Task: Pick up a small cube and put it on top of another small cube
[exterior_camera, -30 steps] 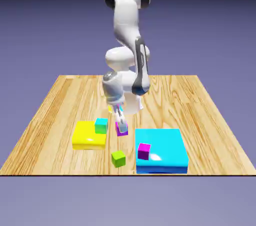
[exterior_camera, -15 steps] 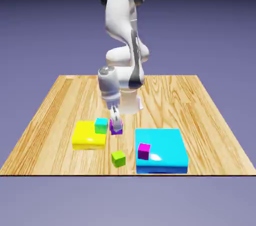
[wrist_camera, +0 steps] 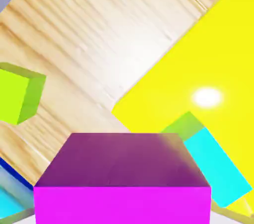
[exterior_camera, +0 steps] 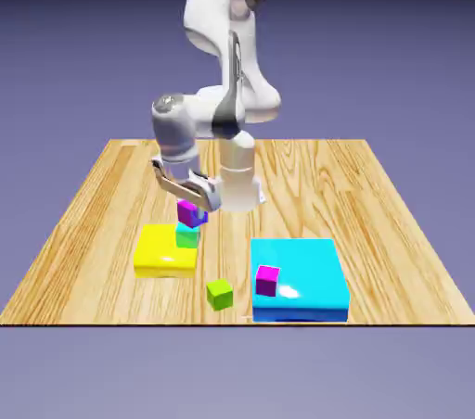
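My gripper (exterior_camera: pixel 193 208) is shut on a small magenta cube (exterior_camera: pixel 191 213), carried just above the teal cube (exterior_camera: pixel 187 236). That teal cube rests on the yellow slab (exterior_camera: pixel 160 253). In the hand view the held magenta cube (wrist_camera: pixel 124 181) fills the bottom and hides the fingertips. The teal cube (wrist_camera: pixel 211 163) shows to its right and below it, on the yellow slab (wrist_camera: pixel 198 59). Whether the two cubes touch I cannot tell. A second magenta cube (exterior_camera: pixel 267 279) sits on the big cyan slab (exterior_camera: pixel 306 269).
A lime-green cube (exterior_camera: pixel 220 293) lies on the wooden table (exterior_camera: pixel 102 195) between the two slabs, near the front edge; it shows as the lime-green cube (wrist_camera: pixel 17 94) at the hand view's left.
The gripper has lifted the magenta cube off the table and carried it toward the exterior view's left, from beside the teal cube to above it. The arm has swung that way too.
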You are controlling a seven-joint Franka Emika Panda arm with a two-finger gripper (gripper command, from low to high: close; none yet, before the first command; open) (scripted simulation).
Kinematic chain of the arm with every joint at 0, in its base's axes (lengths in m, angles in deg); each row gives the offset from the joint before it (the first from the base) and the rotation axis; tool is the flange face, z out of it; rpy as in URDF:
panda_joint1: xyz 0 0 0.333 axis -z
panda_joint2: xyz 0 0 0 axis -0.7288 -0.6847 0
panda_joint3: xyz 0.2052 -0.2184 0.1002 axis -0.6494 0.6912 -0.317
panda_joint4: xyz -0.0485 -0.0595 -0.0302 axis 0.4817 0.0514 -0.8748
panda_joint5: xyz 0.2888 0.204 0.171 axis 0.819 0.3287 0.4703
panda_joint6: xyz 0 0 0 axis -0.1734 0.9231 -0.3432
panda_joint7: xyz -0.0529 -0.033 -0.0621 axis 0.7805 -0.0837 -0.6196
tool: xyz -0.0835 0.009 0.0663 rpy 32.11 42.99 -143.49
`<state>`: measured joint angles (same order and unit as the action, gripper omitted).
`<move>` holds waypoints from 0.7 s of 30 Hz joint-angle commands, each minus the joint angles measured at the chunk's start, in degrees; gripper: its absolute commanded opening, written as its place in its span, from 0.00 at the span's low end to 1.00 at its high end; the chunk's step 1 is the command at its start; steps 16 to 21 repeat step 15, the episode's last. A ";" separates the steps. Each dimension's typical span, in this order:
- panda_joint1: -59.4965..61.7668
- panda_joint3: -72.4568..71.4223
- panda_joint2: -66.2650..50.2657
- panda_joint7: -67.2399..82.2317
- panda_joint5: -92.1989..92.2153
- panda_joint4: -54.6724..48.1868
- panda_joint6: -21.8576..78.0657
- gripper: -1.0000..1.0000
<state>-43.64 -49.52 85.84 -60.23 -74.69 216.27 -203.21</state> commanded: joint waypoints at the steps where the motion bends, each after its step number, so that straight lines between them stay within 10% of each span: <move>1: 2.09 -1.58 0.82 2.04 -0.74 -0.08 1.41 0.00; 12: 8.44 -6.70 -4.76 10.12 -0.74 5.63 -7.96 0.00; 13: 8.44 -6.70 -4.76 10.12 -0.74 5.63 -7.96 1.00; 21: 8.56 -6.80 -3.07 9.86 -1.04 4.82 -5.48 1.00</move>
